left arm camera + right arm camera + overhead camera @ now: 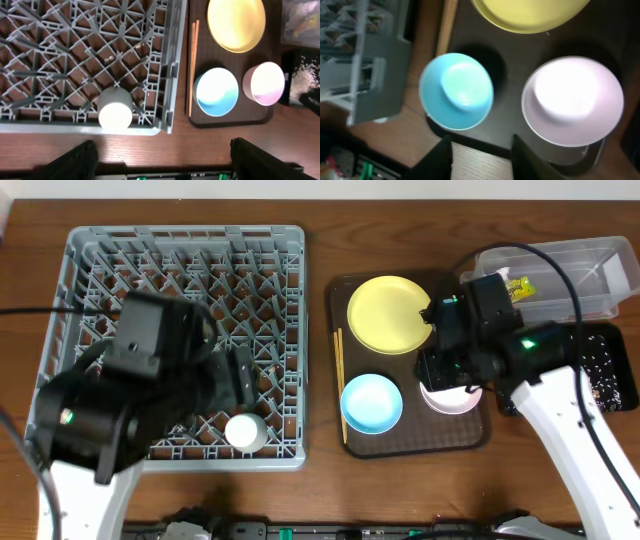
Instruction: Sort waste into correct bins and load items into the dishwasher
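**Overhead view.** The dishwasher rack [185,245] is occupying the left of the bench [320,500]. The small white cup [245,430] is sitting inside it near the front wall, so 1 item is judged loaded. The left arm [120,400] is hanging over the rack just beside the cup. The brown tray [420,435] is carrying the yellow plate [390,313], the blue bowl [371,402] and the white bowl [450,398], with the chopsticks [339,370] along its left edge. These are waiting to be loaded. The wrapper [519,287] is lying in the clear tub [570,265], and rice grains [605,375] are lying in the black tray [620,345]. Waste sorting therefore appears mostly done. The right arm [560,395] is hanging over the white bowl, probably the next pick.

**Left wrist view.** The jaws of the left gripper [164,145] are standing wide with nothing between them. The cup is standing free inside the rack's front wall, apart from the jaws. Its mouth is facing down.

**Right wrist view.** The jaws of the right gripper [481,140] are standing narrowly parted and empty, over the tray's front edge. The blue bowl is lying to their left and the white bowl to their right. A narrow gap suits pinching a bowl rim.
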{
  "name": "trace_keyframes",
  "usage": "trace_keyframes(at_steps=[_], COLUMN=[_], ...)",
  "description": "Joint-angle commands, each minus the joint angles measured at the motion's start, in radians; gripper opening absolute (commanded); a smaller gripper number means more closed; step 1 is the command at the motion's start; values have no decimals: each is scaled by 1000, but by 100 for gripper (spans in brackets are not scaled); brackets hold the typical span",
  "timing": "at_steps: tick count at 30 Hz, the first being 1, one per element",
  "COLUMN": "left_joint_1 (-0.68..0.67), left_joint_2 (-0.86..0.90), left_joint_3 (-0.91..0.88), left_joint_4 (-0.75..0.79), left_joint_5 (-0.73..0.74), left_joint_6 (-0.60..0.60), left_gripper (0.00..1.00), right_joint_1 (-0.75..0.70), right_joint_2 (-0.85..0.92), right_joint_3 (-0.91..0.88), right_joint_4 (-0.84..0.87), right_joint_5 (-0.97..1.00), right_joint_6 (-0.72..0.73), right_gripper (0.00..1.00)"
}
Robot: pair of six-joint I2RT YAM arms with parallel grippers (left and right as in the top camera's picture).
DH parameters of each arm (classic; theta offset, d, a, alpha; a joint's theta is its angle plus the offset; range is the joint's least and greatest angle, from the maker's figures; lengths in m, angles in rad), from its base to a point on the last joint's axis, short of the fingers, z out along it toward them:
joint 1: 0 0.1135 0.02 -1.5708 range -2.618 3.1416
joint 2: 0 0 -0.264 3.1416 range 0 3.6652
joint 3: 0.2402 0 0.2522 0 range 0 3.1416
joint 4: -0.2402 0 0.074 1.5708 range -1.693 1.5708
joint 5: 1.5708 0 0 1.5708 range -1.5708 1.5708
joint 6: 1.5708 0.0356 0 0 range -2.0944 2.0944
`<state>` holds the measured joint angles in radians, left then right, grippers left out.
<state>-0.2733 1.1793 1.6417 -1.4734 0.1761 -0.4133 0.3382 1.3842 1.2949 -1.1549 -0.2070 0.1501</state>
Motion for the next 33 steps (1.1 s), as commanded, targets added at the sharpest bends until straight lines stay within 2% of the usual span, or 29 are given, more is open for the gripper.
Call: trace_keyframes(at_steps=[1, 5, 7, 11, 15, 23, 24, 25, 26, 33], left_joint_1=[-3, -3, -3, -3, -3, -3, -3, -3, -3, -3], left_joint_2=[-55, -137, -179, -238, -256, -249, -249, -249, -249, -249], left_joint_3=[16, 40, 40, 40, 40, 40, 40, 40, 40, 40], left_joint_4=[-15, -12, -5, -6, -3, -4, -4, -4, -4, -4], left_joint_5=[16, 2, -32, -84, -84, -83, -84, -83, -83, -83], left_joint_6=[16, 20, 20, 20, 19, 19, 19, 19, 19, 19], left_gripper=[85, 86, 99, 99, 98, 98, 98, 98, 98, 98], right_joint_1=[5, 6, 6, 6, 5, 6, 5, 5, 5, 5], right_joint_2=[60, 125, 131, 127, 81, -254, -295, -334, -370, -558], right_joint_3=[-14, -24, -24, -23, -18, -5, -5, -5, -5, -5], right_joint_4=[-2, 3, 6, 11, 11, 33, 32, 33, 33, 27], right_joint_5=[70, 68, 66, 60, 60, 60, 61, 60, 61, 60], right_joint_6=[65, 63, 63, 63, 63, 54, 54, 55, 55, 55], right_gripper=[34, 40, 42, 52, 54, 66, 70, 83, 99, 99])
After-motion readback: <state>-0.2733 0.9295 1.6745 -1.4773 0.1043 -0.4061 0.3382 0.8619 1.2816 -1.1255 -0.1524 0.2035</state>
